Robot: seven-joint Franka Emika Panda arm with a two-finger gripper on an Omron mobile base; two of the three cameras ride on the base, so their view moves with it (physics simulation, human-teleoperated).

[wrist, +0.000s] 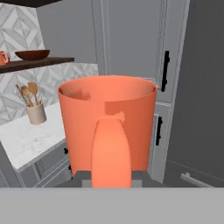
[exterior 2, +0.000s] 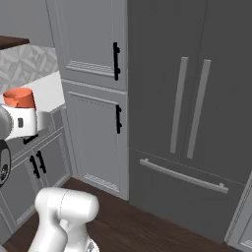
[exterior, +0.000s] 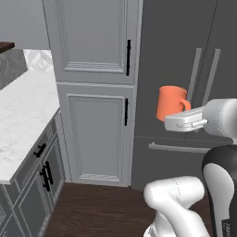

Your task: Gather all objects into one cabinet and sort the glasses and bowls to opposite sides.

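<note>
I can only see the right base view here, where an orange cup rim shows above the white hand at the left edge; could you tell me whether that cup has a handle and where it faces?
Observer: Yes. In the left base view the orange mug has a side handle pointing back toward the gripper, which is shut on it.
Operator: Thank you. Is the mug upright?
Observer: Yes, upright in the left base view, rim on top.
Operator: Is the target shelf visible anywhere?
Observer: The hand view shows a dark shelf plank at upper left, carrying a red-brown bowl and another small orange mug.
</note>
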